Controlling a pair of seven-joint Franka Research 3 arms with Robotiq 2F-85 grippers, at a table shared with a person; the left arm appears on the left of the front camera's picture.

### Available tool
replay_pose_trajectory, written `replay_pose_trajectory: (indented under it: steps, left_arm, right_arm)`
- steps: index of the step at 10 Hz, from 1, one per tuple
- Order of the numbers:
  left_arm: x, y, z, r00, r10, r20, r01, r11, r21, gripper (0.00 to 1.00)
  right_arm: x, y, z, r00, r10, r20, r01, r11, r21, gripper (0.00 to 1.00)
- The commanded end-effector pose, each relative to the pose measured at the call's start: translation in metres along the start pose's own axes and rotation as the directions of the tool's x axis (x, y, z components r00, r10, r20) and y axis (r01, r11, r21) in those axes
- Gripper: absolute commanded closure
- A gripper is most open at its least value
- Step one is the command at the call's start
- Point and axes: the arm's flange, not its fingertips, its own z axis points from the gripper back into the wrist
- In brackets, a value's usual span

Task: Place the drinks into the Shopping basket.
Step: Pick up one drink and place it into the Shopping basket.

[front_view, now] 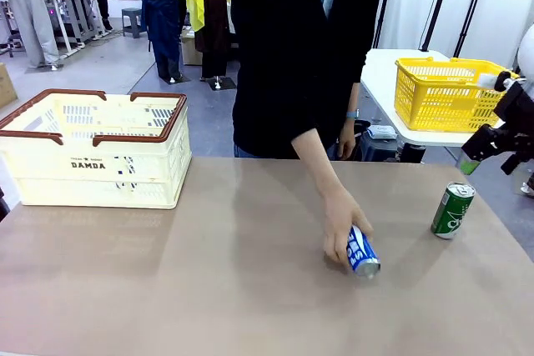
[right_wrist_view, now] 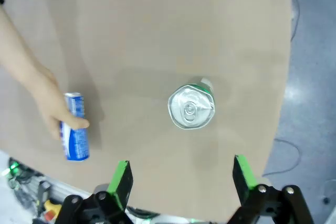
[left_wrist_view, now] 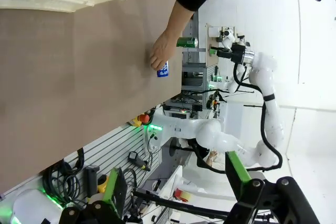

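The left gripper and right gripper are wide open and empty. A person's hand holds the slim blue metal can.

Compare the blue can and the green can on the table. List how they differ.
Colour: the blue can has white lettering; the green can has white script.
Pose: the green can stands upright; the blue can lies tipped over.
Contact: a person's hand holds the blue can; the green can stands untouched.
Shared: both are slim cans on the table.
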Motion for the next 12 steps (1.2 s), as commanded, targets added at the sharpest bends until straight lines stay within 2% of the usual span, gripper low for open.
replay_pose_trajectory:
  steps: [1,2,3,4,6,9,12]
  left_arm:
    - [-0.002,-0.003,0.0,1.0,0.006,-0.001,-0.006,1.0,-0.016,0.0]
    - [-0.002,-0.003,0.0,1.0,0.006,-0.001,-0.006,1.0,-0.016,0.0]
    - [-0.002,-0.003,0.0,1.0,0.006,-0.001,-0.006,1.0,-0.016,0.0]
    - [-0.002,-0.003,0.0,1.0,0.006,-0.001,-0.006,1.0,-0.016,0.0]
    - [-0.002,-0.003,0.0,1.0,0.006,-0.001,-0.006,1.0,-0.016,0.0]
    - [-0.002,-0.003,0.0,1.0,0.006,-0.001,-0.006,1.0,-0.016,0.0]
    - [-0.002,-0.003,0.0,1.0,0.006,-0.001,-0.006,1.0,-0.016,0.0]
  right_arm:
    - [-0.002,-0.039,0.033,0.996,-0.084,-0.033,0.088,0.981,0.175,0.0]
    - [-0.018,-0.08,0.053,0.989,-0.142,-0.041,0.148,0.945,0.291,0.0]
    - [-0.033,-0.122,0.062,0.976,-0.213,-0.052,0.218,0.913,0.344,0.0]
    - [-0.041,-0.148,0.06,0.964,-0.26,-0.061,0.263,0.89,0.373,0.0]
    - [-0.045,-0.169,0.048,0.949,-0.31,-0.061,0.308,0.865,0.396,0.0]
    - [-0.009,-0.122,0.031,0.972,-0.229,-0.047,0.232,0.92,0.315,0.0]
    - [0.023,-0.06,0.015,0.991,-0.117,-0.071,0.129,0.975,0.18,0.0]
